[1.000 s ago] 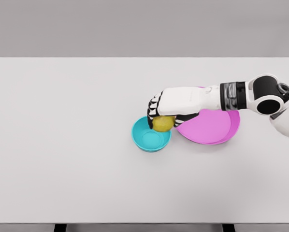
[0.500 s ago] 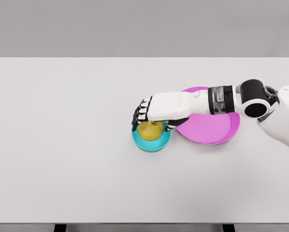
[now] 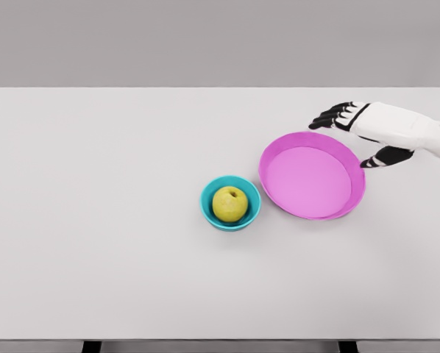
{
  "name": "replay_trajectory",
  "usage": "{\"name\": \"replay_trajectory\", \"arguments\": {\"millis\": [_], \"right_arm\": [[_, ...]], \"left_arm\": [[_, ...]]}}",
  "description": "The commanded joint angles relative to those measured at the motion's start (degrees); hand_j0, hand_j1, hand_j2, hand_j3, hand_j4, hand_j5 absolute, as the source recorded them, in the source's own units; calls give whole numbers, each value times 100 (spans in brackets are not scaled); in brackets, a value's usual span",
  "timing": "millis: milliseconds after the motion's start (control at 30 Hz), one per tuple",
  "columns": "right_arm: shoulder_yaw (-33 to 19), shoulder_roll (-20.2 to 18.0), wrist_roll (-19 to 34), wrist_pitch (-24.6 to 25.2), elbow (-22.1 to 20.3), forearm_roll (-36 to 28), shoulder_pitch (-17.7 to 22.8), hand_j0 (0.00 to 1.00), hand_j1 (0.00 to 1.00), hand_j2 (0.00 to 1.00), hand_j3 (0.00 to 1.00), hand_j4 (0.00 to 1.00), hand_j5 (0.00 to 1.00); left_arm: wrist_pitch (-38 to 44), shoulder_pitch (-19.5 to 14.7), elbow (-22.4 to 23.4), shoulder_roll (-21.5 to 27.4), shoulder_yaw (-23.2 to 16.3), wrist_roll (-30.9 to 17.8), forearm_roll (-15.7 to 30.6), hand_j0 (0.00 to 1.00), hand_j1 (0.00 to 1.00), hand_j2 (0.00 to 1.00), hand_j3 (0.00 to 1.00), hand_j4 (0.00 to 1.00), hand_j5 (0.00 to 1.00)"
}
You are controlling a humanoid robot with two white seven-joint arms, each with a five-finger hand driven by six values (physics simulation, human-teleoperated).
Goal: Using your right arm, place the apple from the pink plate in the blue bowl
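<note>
Resting in the blue bowl just below the frame's centre, the yellow-green apple sits stem-up and free of any contact, so the transfer appears complete. Immediately right of the bowl, almost touching it, lies the pink plate, now bare. At the upper right of the frame, beyond the plate's far rim, the right hand hangs with fingers spread and relaxed, holding nothing; this placement leaves both dishes unobstructed. Only the wrist and part of the forearm show, entering from the right edge. All items stand on the white table. No left arm appears.
</note>
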Motion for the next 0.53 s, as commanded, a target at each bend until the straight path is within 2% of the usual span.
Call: {"name": "replay_trajectory", "arguments": {"millis": [0,33,100,167,267,500], "right_arm": [[-796,-166,-4,21,248,-58,0,100,100,100,100,100,100],[-840,-122,-4,21,433,-49,18,100,100,100,100,100,100],[-840,-17,-4,21,495,-41,158,100,100,100,100,100,100],[-849,388,-4,21,486,-23,307,100,100,100,100,100,100],[-1156,414,-4,21,459,-14,633,100,100,100,100,100,100],[-1174,458,-4,21,494,-5,738,100,100,100,100,100,100]], "left_arm": [[0,0,1,0,-1,-5,2,100,100,100,100,100,100],[0,0,1,0,-1,-5,2,100,100,100,100,100,100],[0,0,1,0,-1,4,2,100,100,100,100,100,100],[0,0,1,0,-1,-5,2,100,100,100,100,100,100],[0,0,1,0,-1,4,2,100,100,100,100,100,100],[0,0,1,0,-1,-5,2,100,100,100,100,100,100]]}}
